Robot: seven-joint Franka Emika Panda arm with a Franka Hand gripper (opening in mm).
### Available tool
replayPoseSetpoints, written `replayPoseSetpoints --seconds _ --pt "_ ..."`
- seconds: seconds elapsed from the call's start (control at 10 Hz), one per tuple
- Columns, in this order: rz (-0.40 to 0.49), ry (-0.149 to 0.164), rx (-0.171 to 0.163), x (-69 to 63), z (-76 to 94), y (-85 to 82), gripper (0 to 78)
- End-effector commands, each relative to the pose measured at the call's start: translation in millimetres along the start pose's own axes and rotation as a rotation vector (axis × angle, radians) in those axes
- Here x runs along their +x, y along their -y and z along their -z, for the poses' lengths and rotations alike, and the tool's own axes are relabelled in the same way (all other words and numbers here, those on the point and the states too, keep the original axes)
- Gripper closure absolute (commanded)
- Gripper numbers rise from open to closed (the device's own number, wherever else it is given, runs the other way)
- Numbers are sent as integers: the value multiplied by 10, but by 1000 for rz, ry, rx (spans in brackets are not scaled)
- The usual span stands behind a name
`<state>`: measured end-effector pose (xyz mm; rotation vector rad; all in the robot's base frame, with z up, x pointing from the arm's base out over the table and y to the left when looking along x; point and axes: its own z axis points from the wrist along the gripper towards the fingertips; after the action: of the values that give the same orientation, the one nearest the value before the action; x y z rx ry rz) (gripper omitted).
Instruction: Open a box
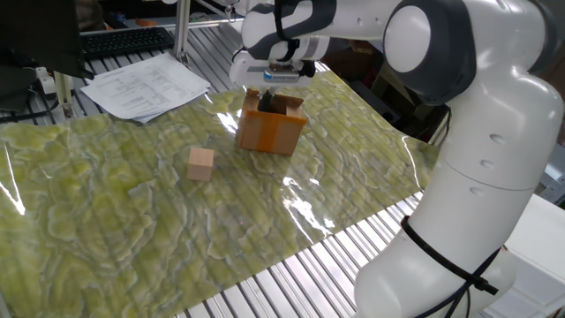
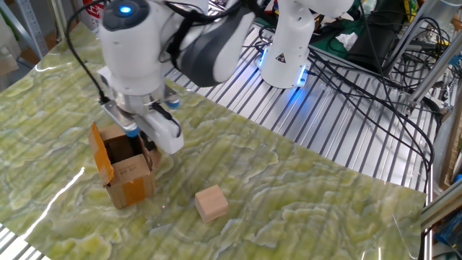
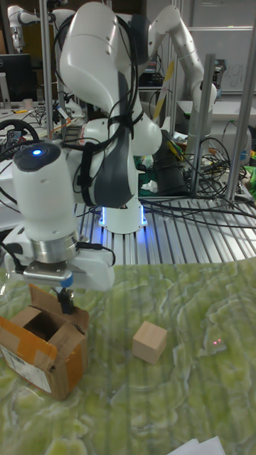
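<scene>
The box (image 1: 271, 131) is a small brown carton with an orange tape band. It stands on the green mat with its top flaps up and its dark inside showing (image 2: 121, 167) (image 3: 43, 346). My gripper (image 1: 269, 99) hangs straight down at the flap on my side of the opening, with its dark fingers close together. The fingertips (image 3: 65, 301) are level with the upright rear flap. In the other fixed view the gripper (image 2: 138, 136) is at the box's right flap. Whether a flap is pinched between the fingers cannot be made out.
A plain light wooden cube (image 1: 201, 163) (image 2: 211, 203) (image 3: 149, 341) lies on the mat a short way from the box. Papers (image 1: 146, 86) and a keyboard (image 1: 128, 40) sit beyond the mat's far edge. Cables (image 2: 361, 79) run over the slatted table.
</scene>
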<state>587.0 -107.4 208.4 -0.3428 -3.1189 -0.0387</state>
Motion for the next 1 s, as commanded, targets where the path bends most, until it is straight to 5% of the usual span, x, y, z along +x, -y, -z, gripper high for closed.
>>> replayPoseSetpoints --seconds 0.1,1.0 --pt "30 -1 1 -198 -16 153 776" --pt "27 3 11 -545 -1 166 776"
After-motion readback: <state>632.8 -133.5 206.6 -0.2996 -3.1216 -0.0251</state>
